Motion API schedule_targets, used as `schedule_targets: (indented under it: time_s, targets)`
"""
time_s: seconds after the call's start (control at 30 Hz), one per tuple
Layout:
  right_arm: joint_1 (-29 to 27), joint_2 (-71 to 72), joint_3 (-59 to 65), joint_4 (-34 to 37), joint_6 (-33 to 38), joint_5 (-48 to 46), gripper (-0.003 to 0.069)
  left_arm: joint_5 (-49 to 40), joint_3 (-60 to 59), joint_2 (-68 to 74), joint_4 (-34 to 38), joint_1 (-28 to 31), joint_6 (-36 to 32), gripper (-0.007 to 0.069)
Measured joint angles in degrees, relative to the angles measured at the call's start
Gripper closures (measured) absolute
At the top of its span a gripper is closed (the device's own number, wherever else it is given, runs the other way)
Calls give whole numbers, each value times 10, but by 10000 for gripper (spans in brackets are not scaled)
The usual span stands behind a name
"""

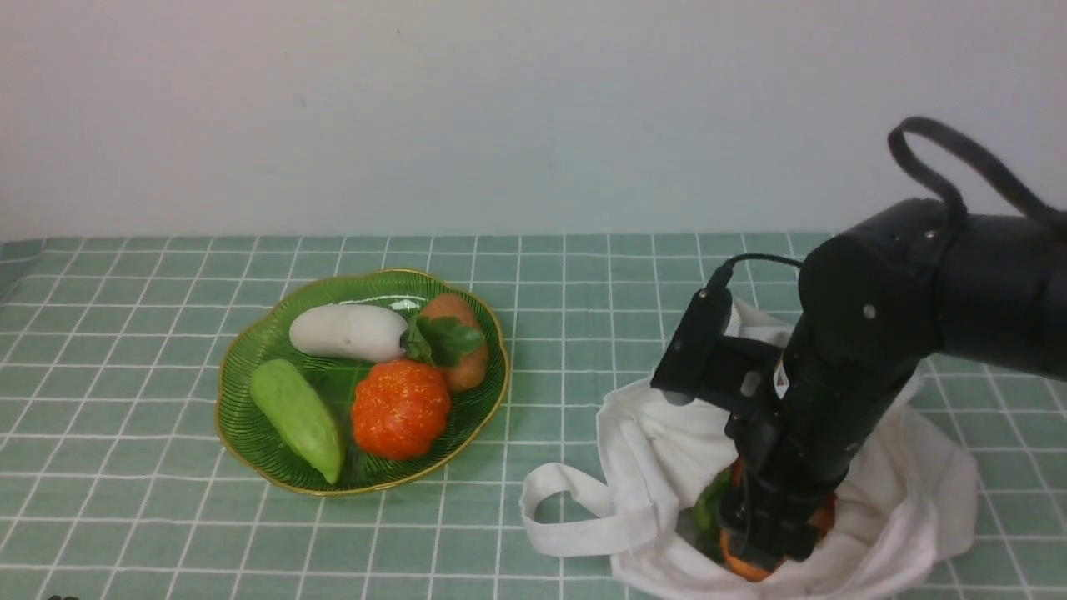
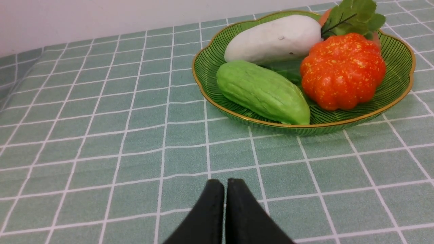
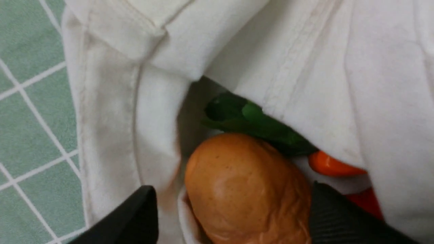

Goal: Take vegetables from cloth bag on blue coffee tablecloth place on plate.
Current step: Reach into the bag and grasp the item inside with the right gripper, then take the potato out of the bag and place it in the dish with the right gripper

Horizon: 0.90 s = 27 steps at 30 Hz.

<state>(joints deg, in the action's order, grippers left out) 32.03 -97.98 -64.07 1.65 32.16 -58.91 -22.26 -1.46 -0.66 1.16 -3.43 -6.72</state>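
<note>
**Jaws apart, pick lined up**

Right hand [image 3: 232, 189] inside the floppy white cloth bag [image 1: 650, 450], spread wide, gripping nothing. Tan-orange oblong plastic potato [image 3: 244, 176] lies between its jaws in the bag's mouth. Long axis seems to run back toward the wrist, so the jaws span its width.

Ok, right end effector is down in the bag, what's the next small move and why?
Probably close the right end effector on the tan potato: its open jaws straddle it inside the cloth bag. Watch the bag's hem lying between one jaw and the potato; it may get pinched.
</note>
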Motion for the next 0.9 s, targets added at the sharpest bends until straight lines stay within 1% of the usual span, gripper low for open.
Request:
schedule_targets:
  time_s: [0.1, 0.3, 0.37, 0.4, 0.47, 0.57, 0.67, 0.73, 0.83, 0.9]
  targets:
    - [0, -20, 0, -6, 3, 0, 68, 0, 0, 0, 0, 0, 0, 632]
    - [0, -50, 0, -32, 0, 4, 74, 0, 0, 0, 0, 0, 0, 632]
    - [0, -61, 0, -35, -1, 7, 109, 0, 0, 0, 0, 0, 0, 632]
    - [0, -63, -1, -35, -1, 7, 142, 0, 0, 0, 0, 0, 0, 632]
    - [0, -63, -2, -35, -1, 4, 168, 0, 0, 0, 0, 0, 0, 632]
    - [0, -62, -8, -33, -3, -9, 168, 0, 0, 0, 0, 0, 0, 632]
    - [0, -45, -24, -17, -10, -39, 168, 0, 0, 0, 0, 0, 0, 632]
    - [0, -20, -35, 9, -11, -54, 168, 0, 0, 0, 0, 0, 0, 632]
    - [0, 33, -48, 45, -13, -63, 168, 0, 0, 0, 0, 0, 0, 632]
    - [0, 66, -50, 55, -13, -64, 168, 0, 0, 0, 0, 0, 0, 632]
